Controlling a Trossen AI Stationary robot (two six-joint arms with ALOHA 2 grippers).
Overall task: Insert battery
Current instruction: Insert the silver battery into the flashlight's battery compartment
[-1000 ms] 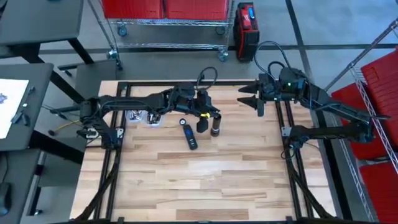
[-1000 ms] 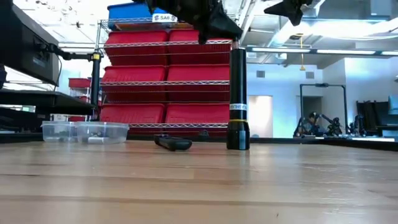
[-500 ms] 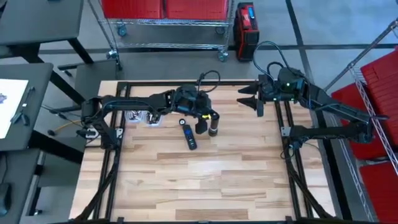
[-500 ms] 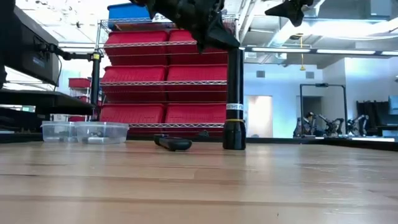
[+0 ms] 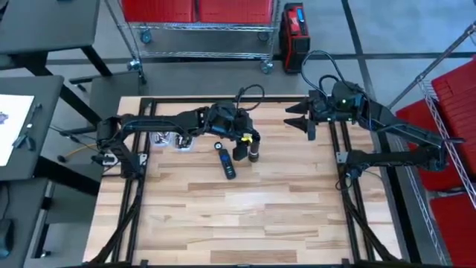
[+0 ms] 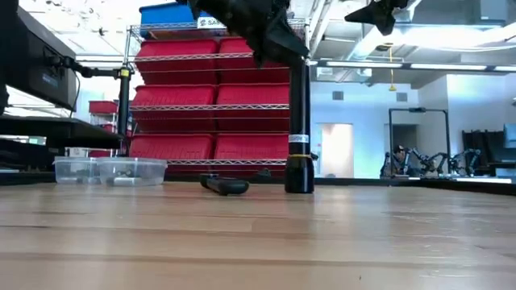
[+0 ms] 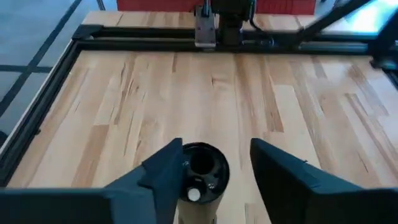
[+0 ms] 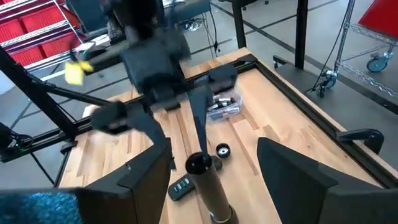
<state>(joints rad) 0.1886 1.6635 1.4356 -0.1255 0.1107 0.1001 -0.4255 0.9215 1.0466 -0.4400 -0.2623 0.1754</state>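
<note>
**Flashlight body shifts under the left gripper**

Sliding a little toward the remote since a second ago, the upright flashlight body (image 5: 254, 153) now stands closer to the middle of the table in the high view, and in the low view it sits further left than before. That black tube stands on end on the wooden table (image 5: 282, 216), open mouth up, with the left gripper (image 7: 214, 171) directly over it. The left wrist view looks straight down into the tube, where a pale contact shows inside; the fingers (image 7: 163, 168) stand apart on either side of the rim, holding nothing that can be seen, and one appears to touch the tube's edge. No battery shows between them.

My reading is that the nudge came from the gripper pressing at the mouth, so alignment for the insertion is not settled yet. A loose round cap (image 5: 218, 146) lies near the remote (image 5: 226, 163), and the clear tub (image 5: 167, 140) of small parts sits beside the left arm. The right gripper (image 5: 295, 116) waits spread wide above the far right corner, well apart.
</note>
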